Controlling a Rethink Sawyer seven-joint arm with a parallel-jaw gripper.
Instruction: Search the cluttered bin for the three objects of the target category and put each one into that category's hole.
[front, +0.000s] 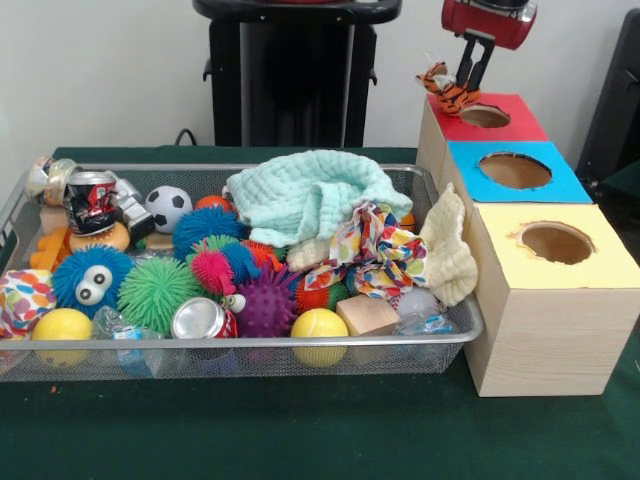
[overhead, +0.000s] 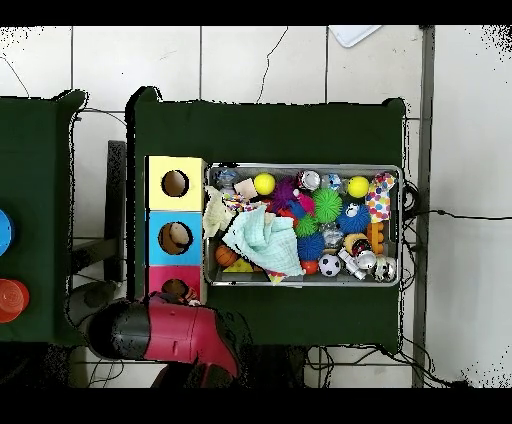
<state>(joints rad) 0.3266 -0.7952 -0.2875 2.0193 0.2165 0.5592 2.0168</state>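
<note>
On the green desk (front: 300, 430), the cluttered bin (front: 240, 352) is being shown beside three boxes. Above the red-topped box's hole (front: 485, 116), an orange striped plush tiger (front: 447, 88) is being pinched by the tool (front: 467, 82), its fingers pressed against the toy.

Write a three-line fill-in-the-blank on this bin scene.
1. The middle pale wooden box has a ___ top.
2. The orange striped plush tiger is at the ___-topped box's round hole, beside the gripper.
3. The silver wire mesh basket holds two smooth ___ balls by its front rim.
Missing: blue; red; yellow.
</note>
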